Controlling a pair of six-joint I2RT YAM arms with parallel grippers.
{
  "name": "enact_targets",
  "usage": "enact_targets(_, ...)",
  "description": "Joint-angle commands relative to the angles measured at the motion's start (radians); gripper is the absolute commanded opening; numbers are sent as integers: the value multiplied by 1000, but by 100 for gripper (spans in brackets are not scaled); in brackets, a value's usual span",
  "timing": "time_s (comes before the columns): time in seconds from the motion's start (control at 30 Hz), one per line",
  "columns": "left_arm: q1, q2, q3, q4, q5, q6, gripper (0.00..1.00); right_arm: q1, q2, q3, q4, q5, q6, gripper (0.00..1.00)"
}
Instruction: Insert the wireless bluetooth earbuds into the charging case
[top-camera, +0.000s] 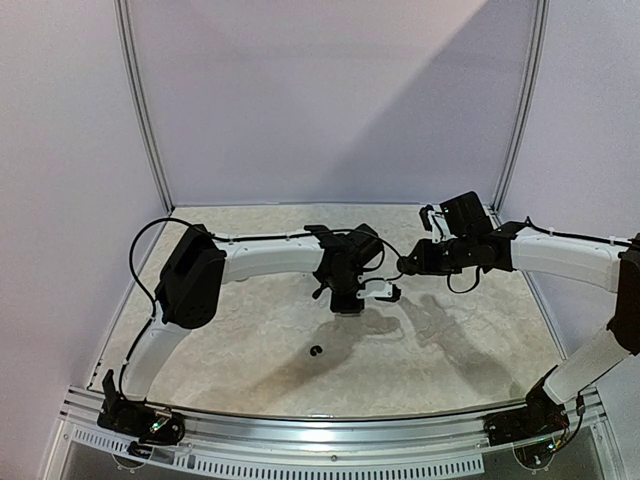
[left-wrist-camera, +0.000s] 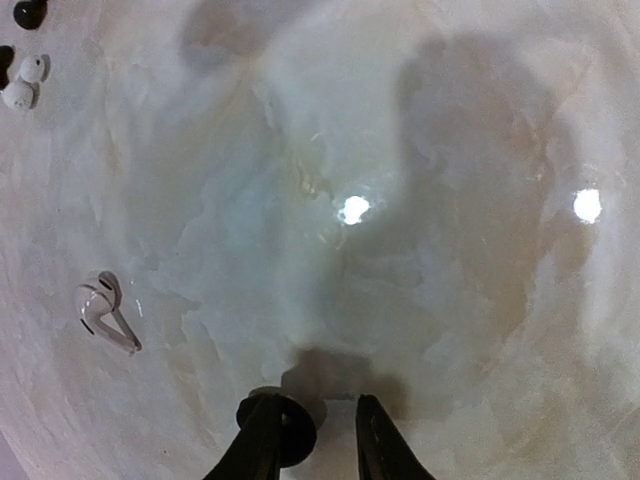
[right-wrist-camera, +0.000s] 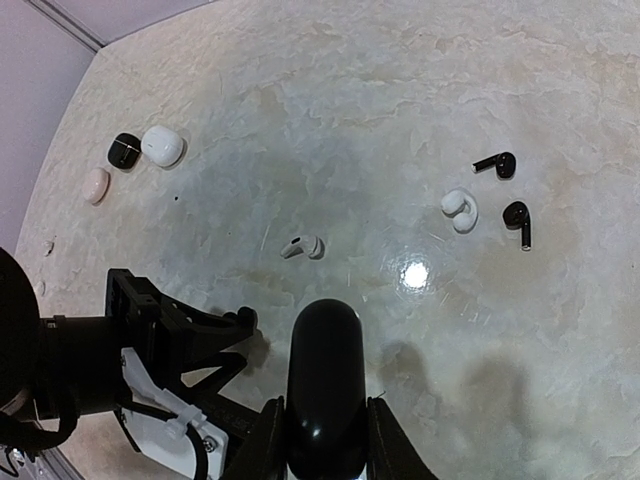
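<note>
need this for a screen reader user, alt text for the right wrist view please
The right arm's fingers clamp a glossy black oval case over a pale marbled table. Loose on it: two black earbuds and a white earbud at right, another white one mid-table, more small pieces far left.

Mid-span the table (right-wrist-camera: 330, 90) is nearly bare: wide passage. In the way: three buds (right-wrist-camera: 460, 210) clustered, one white bud (right-wrist-camera: 302, 246) alone nearer centre, cases (right-wrist-camera: 162, 146) by the far corner. Close in, the left arm (right-wrist-camera: 170, 335) crowds the right gripper (right-wrist-camera: 325, 440) (black case (right-wrist-camera: 325, 370) in its jaws).
</note>
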Motion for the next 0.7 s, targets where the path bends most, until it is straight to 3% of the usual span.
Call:
enact_targets(0.0, 28, -12, -15, 16, -33, 13, 26, -2, 2, -7, 18, -13, -2, 0)
enact_targets(0.67, 43, -21, -35, 87, -142, 71, 24, -3, 10, -3, 32, -38, -1, 0)
